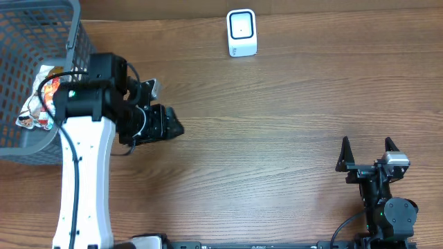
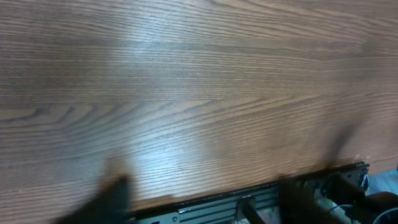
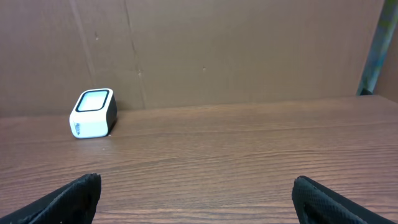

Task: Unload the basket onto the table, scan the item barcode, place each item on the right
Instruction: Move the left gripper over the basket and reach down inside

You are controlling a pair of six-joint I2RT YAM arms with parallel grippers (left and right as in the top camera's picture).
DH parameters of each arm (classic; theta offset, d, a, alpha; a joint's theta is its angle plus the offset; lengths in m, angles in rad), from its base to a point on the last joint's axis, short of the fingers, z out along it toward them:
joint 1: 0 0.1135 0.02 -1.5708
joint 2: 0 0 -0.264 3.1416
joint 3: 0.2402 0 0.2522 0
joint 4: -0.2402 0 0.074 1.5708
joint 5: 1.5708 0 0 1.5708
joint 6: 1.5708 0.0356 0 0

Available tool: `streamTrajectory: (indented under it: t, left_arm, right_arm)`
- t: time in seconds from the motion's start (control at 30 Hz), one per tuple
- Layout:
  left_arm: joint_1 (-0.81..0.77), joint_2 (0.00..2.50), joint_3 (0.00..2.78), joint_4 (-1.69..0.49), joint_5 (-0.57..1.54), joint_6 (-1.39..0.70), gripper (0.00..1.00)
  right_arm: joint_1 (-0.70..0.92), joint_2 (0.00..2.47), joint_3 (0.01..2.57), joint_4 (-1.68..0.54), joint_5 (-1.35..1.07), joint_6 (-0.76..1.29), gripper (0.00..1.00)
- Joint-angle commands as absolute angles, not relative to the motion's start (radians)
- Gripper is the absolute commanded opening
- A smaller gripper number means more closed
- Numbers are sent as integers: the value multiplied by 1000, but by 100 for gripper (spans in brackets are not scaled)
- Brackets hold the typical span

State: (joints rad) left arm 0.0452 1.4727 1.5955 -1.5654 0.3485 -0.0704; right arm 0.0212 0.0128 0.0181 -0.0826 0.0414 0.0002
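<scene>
Scanner far side; snack pack in basket; R pincer spread.

Brown wood-grain table, white-and-black scanner, grey mesh basket, perhaps red-and-white packet

bright even light, left wrist view motion-blurred

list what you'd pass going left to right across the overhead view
grey basket → left gripper → white scanner → right gripper
</scene>
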Motion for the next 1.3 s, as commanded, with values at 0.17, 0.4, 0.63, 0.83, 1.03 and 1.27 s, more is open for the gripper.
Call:
streamTrajectory:
  t: [0.17,0.4,0.63,0.83,1.03,1.27]
  left_arm:
    - [86,1517,1666,-1494,239,-134,4]
    - [265,1517,1905,-1449,136,-218,4]
    - [438,1517,1979,-1282,85,-278,6]
    - [542,1541,1979,-1187,-73,-311,11]
    - [638,1591,1979,-1142,-89,-310,16]
    - [728,1698,1979,-1120,-72,-286,38]
  right_arm:
    - [17,3,8,-78,50,4,100]
    - [17,3,8,-78,50,4,100]
    - [17,3,8,-78,50,3,100]
    - [17,3,8,-78,50,4,100]
    - [17,3,8,-78,50,4,100]
    - [17,3,8,-78,50,4,100]
